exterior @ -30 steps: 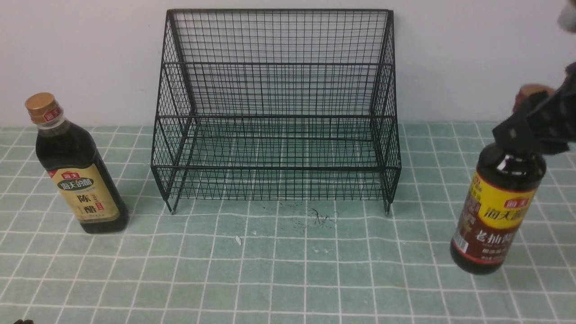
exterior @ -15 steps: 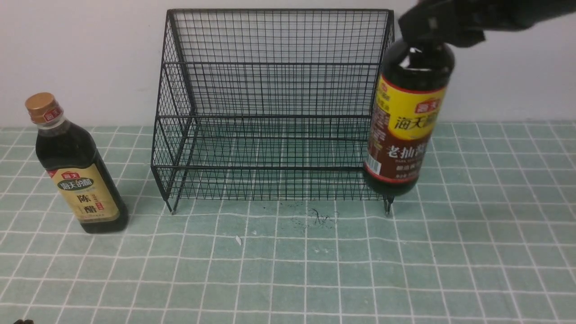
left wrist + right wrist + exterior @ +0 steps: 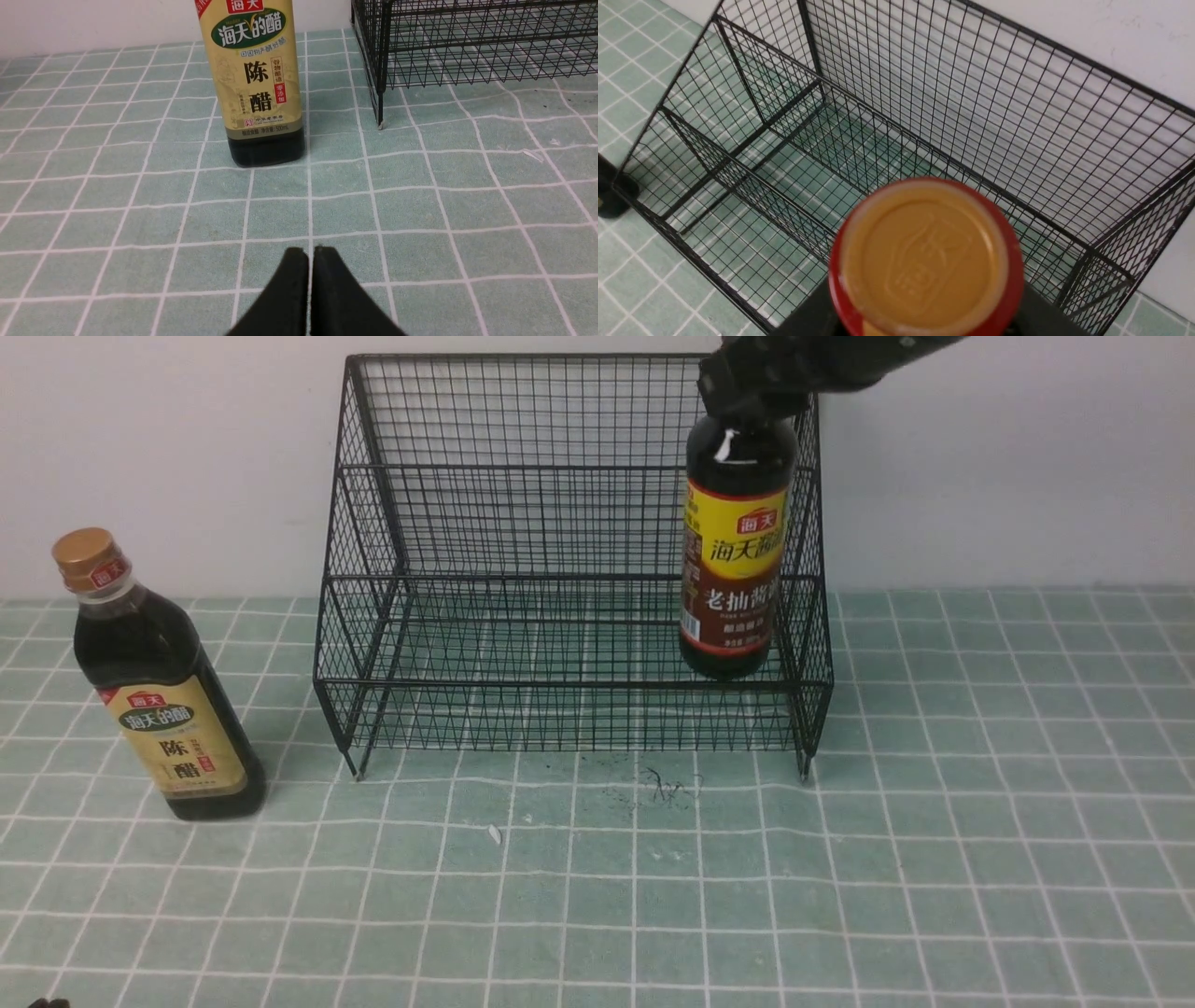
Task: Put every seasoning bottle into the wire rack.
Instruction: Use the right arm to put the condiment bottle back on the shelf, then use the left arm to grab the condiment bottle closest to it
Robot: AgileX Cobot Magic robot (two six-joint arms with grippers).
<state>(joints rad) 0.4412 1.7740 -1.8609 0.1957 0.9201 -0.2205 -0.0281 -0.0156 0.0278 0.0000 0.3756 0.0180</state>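
The round seasoning bottle (image 3: 736, 569), dark with a yellow label, hangs upright at the right end of the wire rack (image 3: 560, 685), its base about level with the front rail over the lower tier. My right gripper (image 3: 752, 383) is shut on its neck from above. In the right wrist view its red-rimmed cap (image 3: 924, 261) fills the foreground over the wire rack (image 3: 924, 93). The squarish seasoning bottle (image 3: 168, 709) with the gold cap stands on the cloth left of the rack. My left gripper (image 3: 310, 254) is shut and empty, low over the cloth, short of that bottle (image 3: 254, 84).
A green checked cloth (image 3: 597, 896) covers the table. A white wall (image 3: 980, 476) rises right behind the rack. Small dark specks (image 3: 663, 789) and a white scrap (image 3: 495, 833) lie on the cloth before the rack.
My right gripper has carried the round bottle up off the right side of the table, then leftward to the right end of the rack. The left arm has stayed still.
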